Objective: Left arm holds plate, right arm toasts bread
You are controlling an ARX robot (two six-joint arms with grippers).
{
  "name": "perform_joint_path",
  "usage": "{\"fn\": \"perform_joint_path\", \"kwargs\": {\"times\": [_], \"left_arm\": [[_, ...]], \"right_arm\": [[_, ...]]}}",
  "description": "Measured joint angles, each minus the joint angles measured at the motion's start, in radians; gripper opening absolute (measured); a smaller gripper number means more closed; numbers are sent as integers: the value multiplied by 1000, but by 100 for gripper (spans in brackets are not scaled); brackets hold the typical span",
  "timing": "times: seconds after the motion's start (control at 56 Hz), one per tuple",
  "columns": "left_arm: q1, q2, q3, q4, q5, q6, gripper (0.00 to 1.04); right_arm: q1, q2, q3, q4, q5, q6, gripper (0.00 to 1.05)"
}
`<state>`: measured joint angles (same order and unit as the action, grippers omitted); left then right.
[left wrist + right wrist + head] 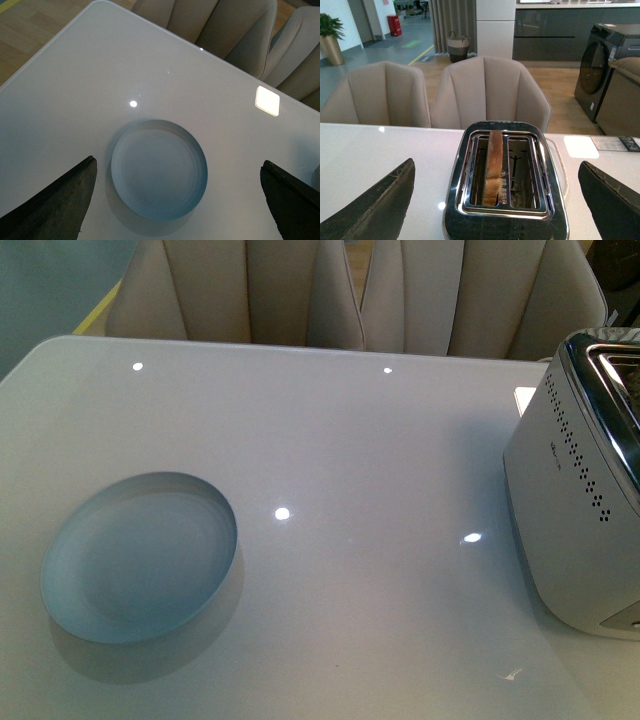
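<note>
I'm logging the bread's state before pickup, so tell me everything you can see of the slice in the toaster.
The light-brown bread slice with darker tan crust stands upright on edge in one of the two slots of the shiny chrome-topped toaster, its rounded top poking above the slot rim. The crust looks browned and the crumb porous. Its lower part sits down in the slot, hidden. The neighbouring slot is empty. Nothing grips it: the right end effector is open, fingers wide either side.

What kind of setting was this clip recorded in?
Probably a showroom or open-plan office mocked up as a dining area: a glossy white table with beige chairs, and a toaster holding bread. Behind them stand a washing machine and a red extinguisher.
</note>
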<state>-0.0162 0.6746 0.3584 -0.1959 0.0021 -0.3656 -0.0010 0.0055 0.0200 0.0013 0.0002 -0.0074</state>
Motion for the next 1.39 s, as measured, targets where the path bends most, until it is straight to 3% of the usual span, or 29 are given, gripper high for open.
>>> {"fn": "perform_joint_path", "kwargs": {"times": [0.089,0.178,0.232,0.339,0.482,1.178,1.267,1.392], "left_arm": [[0,-1,-1,3,-1,7,97],[12,-73,-194,488,-2,209,76],[12,-112,-238,616,-2,289,62],[12,-180,-274,603,-2,338,33],[12,-248,-299,560,-2,347,3],[12,-492,-346,378,-2,354,3],[12,-636,-345,210,-2,354,3],[12,-668,-345,198,-2,354,3]], "right_arm": [[0,0,0,0,0,0,96],[0,0,0,0,0,0,96],[0,0,0,0,0,0,96],[0,0,0,0,0,0,96],[0,0,0,0,0,0,96],[0,0,0,0,0,0,96],[0,0,0,0,0,0,96],[0,0,0,0,0,0,96]]}}
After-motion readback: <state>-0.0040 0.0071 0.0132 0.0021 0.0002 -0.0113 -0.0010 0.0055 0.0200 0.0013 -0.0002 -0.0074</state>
